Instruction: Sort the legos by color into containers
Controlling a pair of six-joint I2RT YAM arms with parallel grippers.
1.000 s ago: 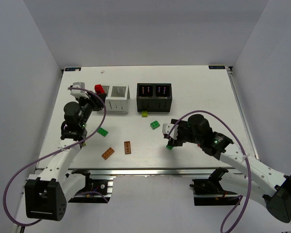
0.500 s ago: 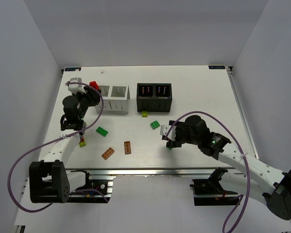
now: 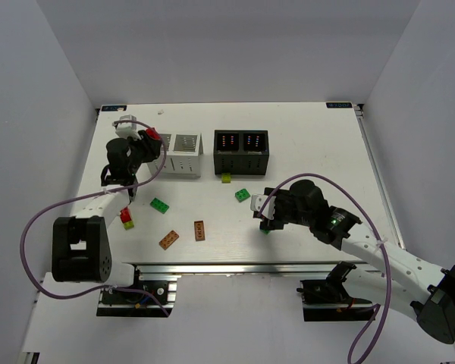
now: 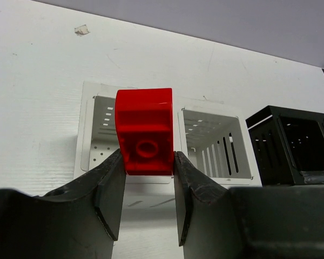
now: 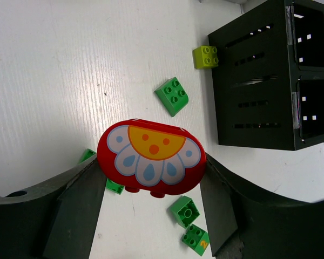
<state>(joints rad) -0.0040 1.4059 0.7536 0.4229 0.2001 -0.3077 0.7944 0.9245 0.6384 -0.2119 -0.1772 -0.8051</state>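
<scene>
My left gripper point(image 3: 149, 139) is shut on a red brick point(image 4: 144, 131), held in the air at the left end of the white container point(image 3: 183, 164). In the left wrist view the brick hangs in front of that container's point(image 4: 82, 151) left compartment. My right gripper point(image 3: 262, 208) is shut on a red oval piece with a flower print point(image 5: 151, 157), low over the table in front of the black container point(image 3: 241, 161). At least three green bricks point(image 5: 184, 210) lie under it. Another green brick point(image 5: 172, 96) and a yellow-green brick point(image 5: 205, 56) lie near the black container point(image 5: 243, 91).
A green brick point(image 3: 160, 205), two brown-orange bricks point(image 3: 168, 240) point(image 3: 199, 230) and a red and yellow-green pair point(image 3: 126, 218) lie on the front left of the table. The table's near edge point(image 3: 227, 263) is close in front of them.
My left gripper has swung a little with the red brick beside the white container, and the red and yellow-green pair now shows. My right gripper shifted slightly left, then held still.
</scene>
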